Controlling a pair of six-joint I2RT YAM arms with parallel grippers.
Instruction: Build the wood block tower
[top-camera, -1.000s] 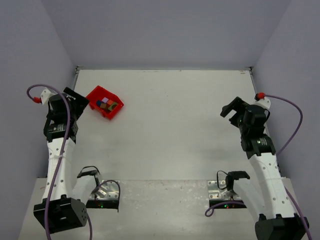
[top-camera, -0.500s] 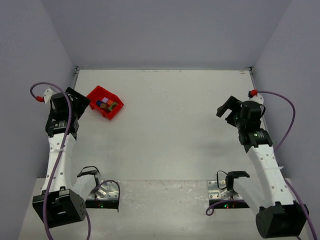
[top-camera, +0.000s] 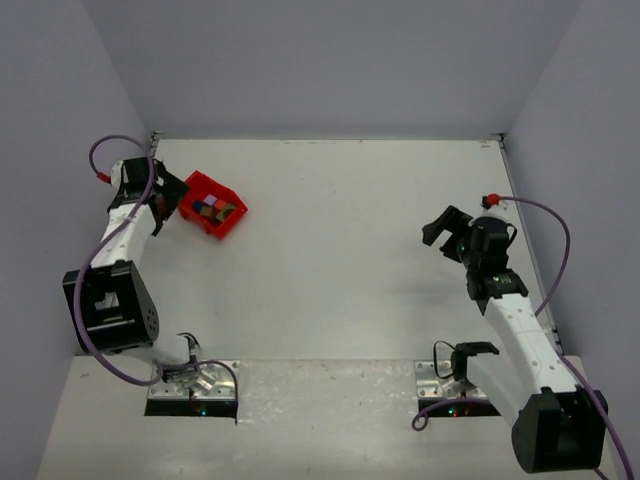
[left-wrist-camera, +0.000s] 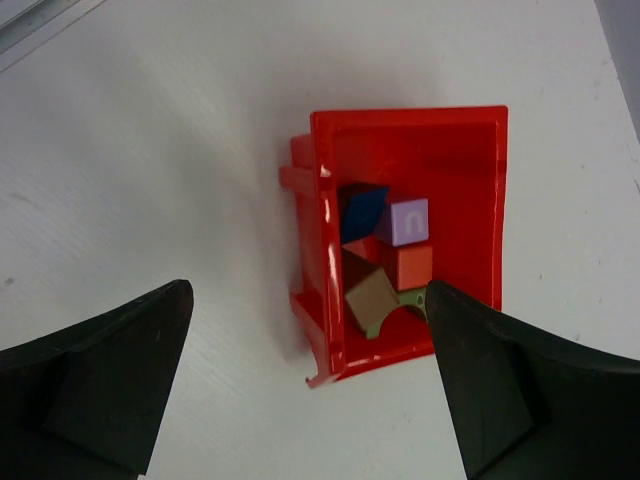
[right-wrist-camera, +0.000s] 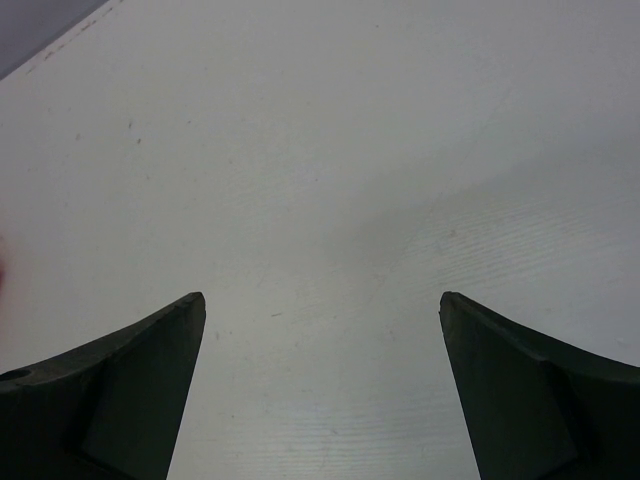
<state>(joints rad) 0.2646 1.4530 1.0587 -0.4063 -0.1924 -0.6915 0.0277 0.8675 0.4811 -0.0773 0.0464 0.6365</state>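
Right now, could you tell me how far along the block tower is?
Nothing is stacked yet: the wood blocks all lie jumbled in the red bin. In hand, the left gripper is open, aimed at that bin, holding nothing; the right gripper is open over the table. Every pick and the whole stack remain.

A red plastic bin (top-camera: 232, 225) sits on the white table (top-camera: 340, 250) at about ten o'clock from the table's middle, turned at an angle to the table's edges. In the left wrist view the bin (left-wrist-camera: 460, 150) lies at three o'clock from centre, its walls glossy, on the matte tabletop (left-wrist-camera: 150, 150). A metal rail (left-wrist-camera: 40, 20) crosses that view's eleven o'clock corner. Plain grey walls (top-camera: 330, 70) close the table in at nine, twelve and three o'clock. A brushed metal strip (top-camera: 330, 420) runs along the six o'clock edge.
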